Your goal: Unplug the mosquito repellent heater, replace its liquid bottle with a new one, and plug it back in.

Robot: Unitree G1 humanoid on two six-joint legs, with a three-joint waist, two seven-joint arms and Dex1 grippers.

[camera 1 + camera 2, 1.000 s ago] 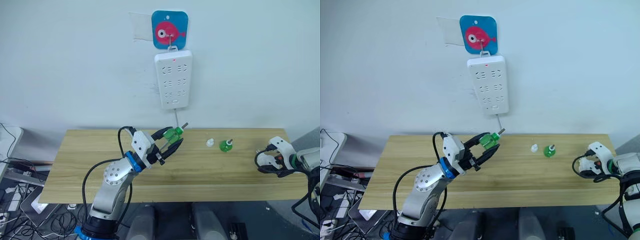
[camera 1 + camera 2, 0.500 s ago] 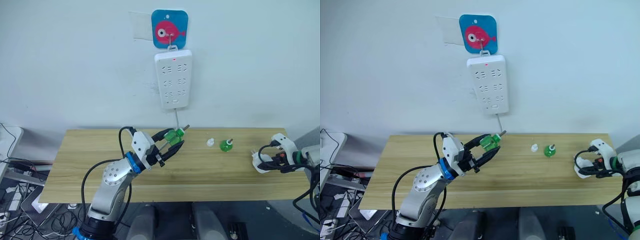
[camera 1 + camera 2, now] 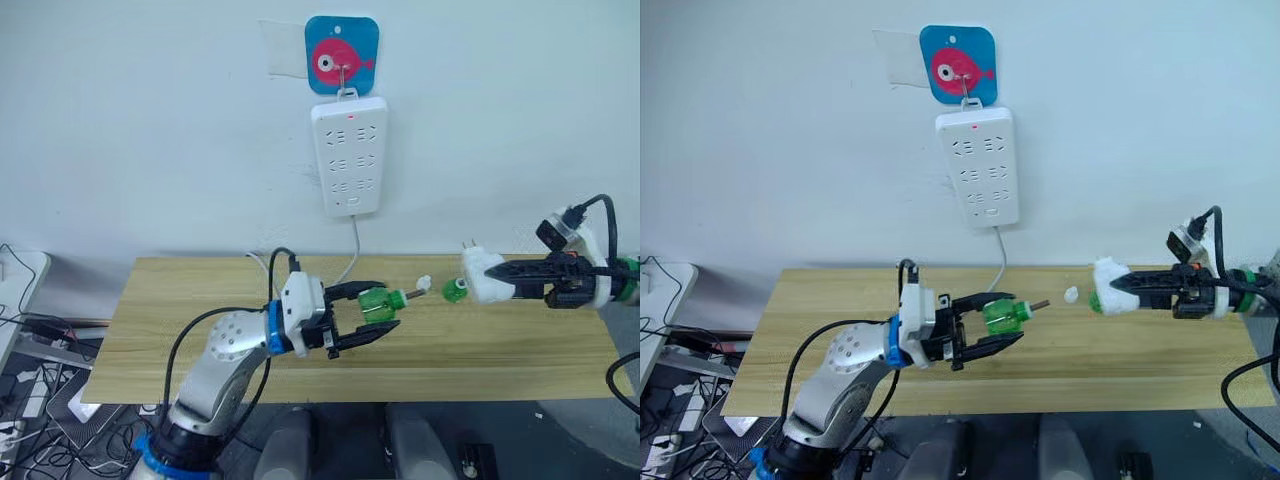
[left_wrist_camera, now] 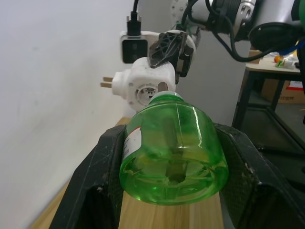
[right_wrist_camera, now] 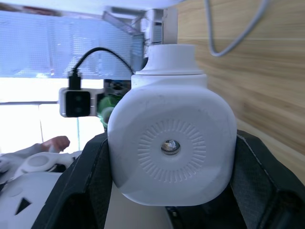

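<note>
Left gripper (image 3: pixel 385 318): clamped on green liquid bottle (image 3: pixel 378 301), held sideways above wooden table (image 3: pixel 180 320), wick end pointing toward the robot's right.
Right gripper (image 3: pixel 492 281): closed around mosquito repellent heater (image 3: pixel 483 276), lifted over the table's right part, plug prongs aimed at the wall.
Heater and bottle: facing each other, apart, heater's open socket end turned toward the bottle's neck.
Second green bottle (image 3: pixel 455 291): standing on the table near the back edge, just behind the heater.
White cap (image 3: pixel 422 285): on the table beside that bottle.
Power strip (image 3: pixel 349 156): hanging on the wall from fish hook plate (image 3: pixel 342 56), cord trailing down to the table.
</note>
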